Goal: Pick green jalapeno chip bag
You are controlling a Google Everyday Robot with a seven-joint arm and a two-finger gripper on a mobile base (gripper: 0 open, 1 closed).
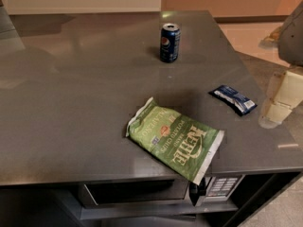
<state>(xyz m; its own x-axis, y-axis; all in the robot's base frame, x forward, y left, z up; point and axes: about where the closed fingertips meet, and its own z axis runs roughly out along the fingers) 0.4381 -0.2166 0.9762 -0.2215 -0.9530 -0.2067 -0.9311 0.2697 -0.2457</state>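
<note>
The green jalapeno chip bag (174, 139) lies flat near the front edge of the grey counter (71, 103). Its white lettering faces up and its lower right corner hangs slightly over the edge. My gripper (278, 100) is at the right edge of the view, over the counter's right side. It is to the right of the bag and well apart from it, holding nothing that I can see.
A blue Pepsi can (169, 42) stands upright at the back centre. A small dark-blue snack packet (233, 99) lies at the right, between the bag and the gripper. A microwave (156, 192) sits under the counter's front edge.
</note>
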